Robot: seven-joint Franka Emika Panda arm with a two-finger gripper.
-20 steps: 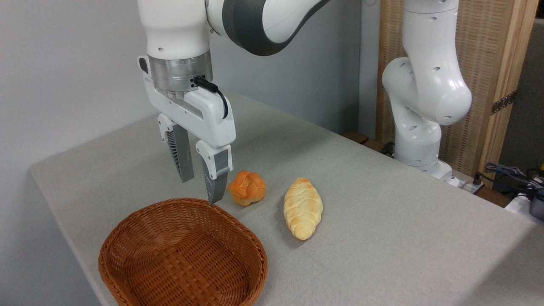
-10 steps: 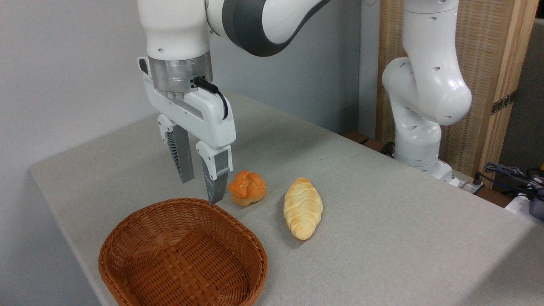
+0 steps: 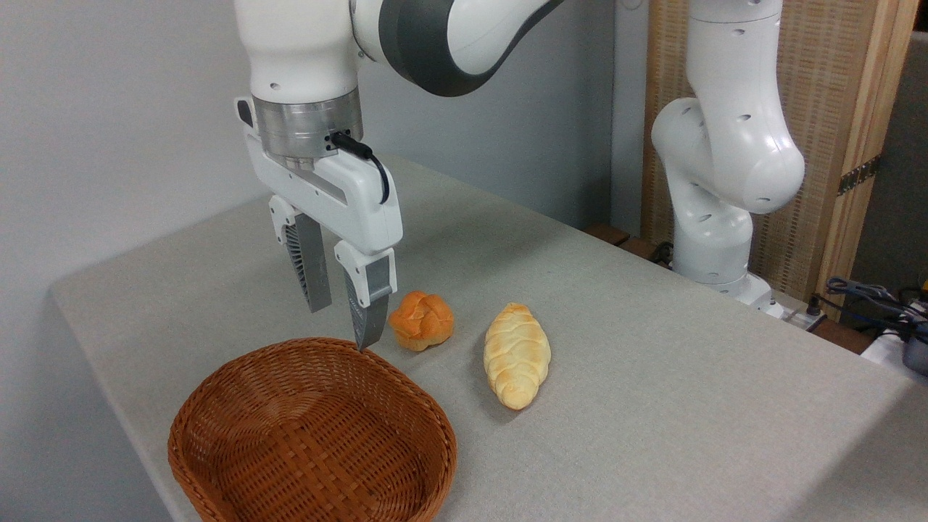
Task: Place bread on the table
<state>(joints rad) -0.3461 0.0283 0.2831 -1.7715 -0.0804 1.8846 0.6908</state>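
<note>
- Hanging above the worktop, the gripper points straight down from the white arm, its two grey fingers spread with a clear gap between them and nothing held.
- The nearer fingertip ends just above the far rim of the wicker basket; whether it touches the rim cannot be told from this view.
- The bread, a small round orange-brown bun with a knotted top, rests on the grey-beige cloth of the worktop, just right of the gripper and outside its gap.
- The bun's left edge lies very close to the nearer finger; contact cannot be judged.
- The bun sits behind and to the right of the basket, just beyond its rim and not inside it.
- A longer pale yellow braided loaf lies on the cloth to the right of the bun, near it but apart, its length running toward the camera.
- The basket, brown and woven, stands at the front left of the worktop with its interior showing only weave.
- The arm's white base column rises at the far right edge of the worktop.
</note>
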